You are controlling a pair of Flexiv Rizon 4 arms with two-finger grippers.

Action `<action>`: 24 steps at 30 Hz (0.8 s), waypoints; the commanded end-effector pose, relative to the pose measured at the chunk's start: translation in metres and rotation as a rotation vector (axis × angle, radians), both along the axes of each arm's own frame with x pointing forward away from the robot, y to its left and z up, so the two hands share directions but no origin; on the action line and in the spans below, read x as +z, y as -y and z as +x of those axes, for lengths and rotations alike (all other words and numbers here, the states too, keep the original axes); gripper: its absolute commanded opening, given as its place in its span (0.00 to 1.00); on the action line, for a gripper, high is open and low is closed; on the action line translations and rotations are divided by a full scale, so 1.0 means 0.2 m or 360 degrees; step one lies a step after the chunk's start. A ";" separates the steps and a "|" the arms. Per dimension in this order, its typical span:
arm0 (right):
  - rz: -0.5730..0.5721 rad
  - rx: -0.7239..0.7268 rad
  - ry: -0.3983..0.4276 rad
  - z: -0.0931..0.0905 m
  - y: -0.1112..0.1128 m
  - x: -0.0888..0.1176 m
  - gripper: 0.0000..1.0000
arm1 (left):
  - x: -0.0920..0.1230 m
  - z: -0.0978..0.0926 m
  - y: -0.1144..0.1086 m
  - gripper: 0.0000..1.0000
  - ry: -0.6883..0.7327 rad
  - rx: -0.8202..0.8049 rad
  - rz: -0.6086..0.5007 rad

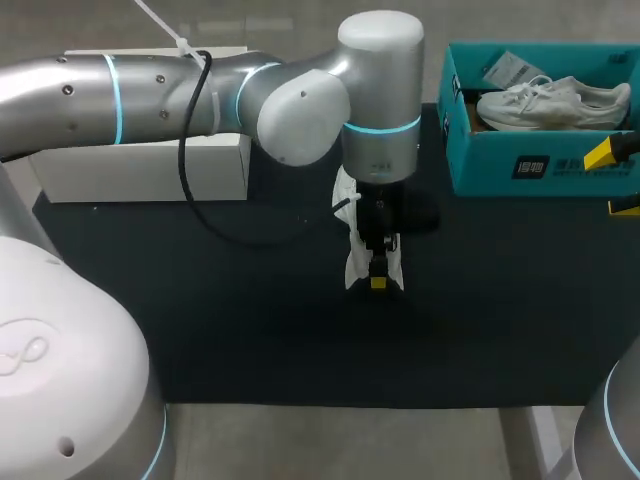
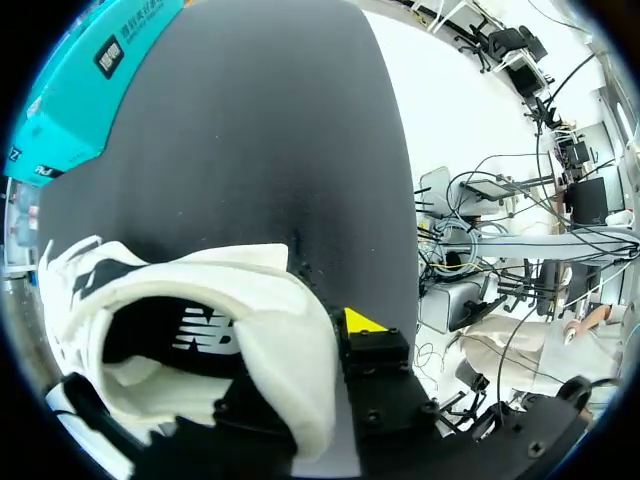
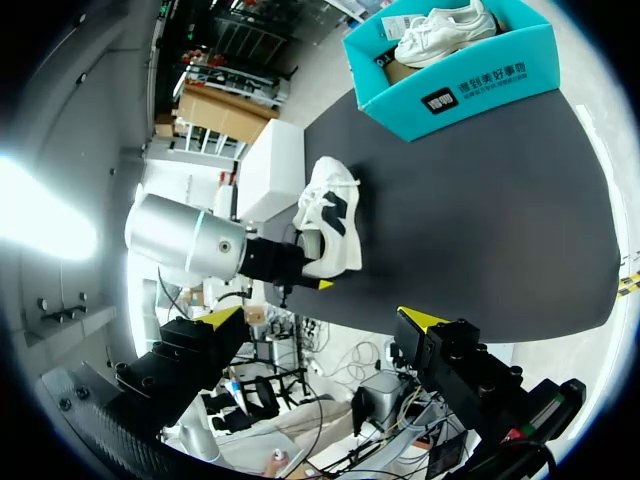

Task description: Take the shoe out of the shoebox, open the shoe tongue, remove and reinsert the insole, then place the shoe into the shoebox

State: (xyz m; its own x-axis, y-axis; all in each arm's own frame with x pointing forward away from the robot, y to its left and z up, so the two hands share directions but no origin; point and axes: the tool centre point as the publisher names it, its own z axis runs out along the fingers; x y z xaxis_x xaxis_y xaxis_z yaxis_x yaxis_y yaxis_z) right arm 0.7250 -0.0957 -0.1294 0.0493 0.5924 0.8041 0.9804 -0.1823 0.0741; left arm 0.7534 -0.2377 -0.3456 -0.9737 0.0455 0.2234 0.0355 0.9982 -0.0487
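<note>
A white shoe (image 1: 352,238) with black side marks is held just above the black mat (image 1: 250,320) near the table's middle. My left gripper (image 1: 378,283) comes down on its heel end and is shut on the shoe's heel wall. In the left wrist view the white shoe (image 2: 200,330) fills the space at the fingers, one yellow fingertip (image 2: 362,322) outside the wall and the other hidden inside. The teal shoebox (image 1: 540,165) stands at the back right with a second white shoe (image 1: 555,103) in it. My right gripper (image 1: 618,180) hangs open beside the box's right front corner, holding nothing.
A white box (image 1: 140,165) sits at the back left, behind my left arm (image 1: 150,95). The right wrist view shows the shoe (image 3: 330,215), the shoebox (image 3: 470,85) and the left arm (image 3: 190,245) ahead of the open right gripper (image 3: 320,318).
</note>
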 end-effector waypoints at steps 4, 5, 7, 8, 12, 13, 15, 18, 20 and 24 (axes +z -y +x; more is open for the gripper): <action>-0.0005 -0.0003 -0.0001 0.00 0.00 0.00 1.00 | 0.06 -0.04 -0.02 0.00 0.0046 0.0003 0.0004; -0.0005 -0.0003 -0.0001 0.00 0.00 0.00 1.00 | 0.06 -0.04 -0.02 0.00 0.0046 0.0003 0.0004; -0.0005 -0.0003 -0.0001 0.00 0.00 0.00 1.00 | 0.06 -0.04 -0.02 0.00 0.0046 0.0003 0.0004; -0.0005 -0.0003 -0.0001 0.00 0.00 0.00 1.00 | 0.06 -0.04 -0.02 0.00 0.0046 0.0003 0.0004; -0.0005 -0.0003 -0.0001 0.00 0.00 0.00 1.00 | 0.06 -0.04 -0.02 0.00 0.0046 0.0003 0.0004; -0.0005 -0.0003 -0.0001 0.00 0.00 0.00 1.00 | 0.06 -0.04 -0.02 0.00 0.0046 0.0003 0.0004; -0.0005 -0.0003 -0.0001 0.00 0.00 0.00 1.00 | 0.06 -0.04 -0.02 0.00 0.0046 0.0003 0.0004; -0.0005 -0.0003 -0.0001 0.00 0.00 0.00 1.00 | 0.13 -0.03 -0.03 0.00 0.0038 0.0013 0.0031; -0.0005 -0.0003 -0.0001 0.00 0.00 0.00 1.00 | 0.20 0.01 -0.05 0.00 0.0000 0.0048 0.0056; -0.0005 -0.0003 -0.0001 0.00 0.00 0.00 1.00 | 0.39 0.04 -0.09 0.00 -0.0027 0.0078 0.0014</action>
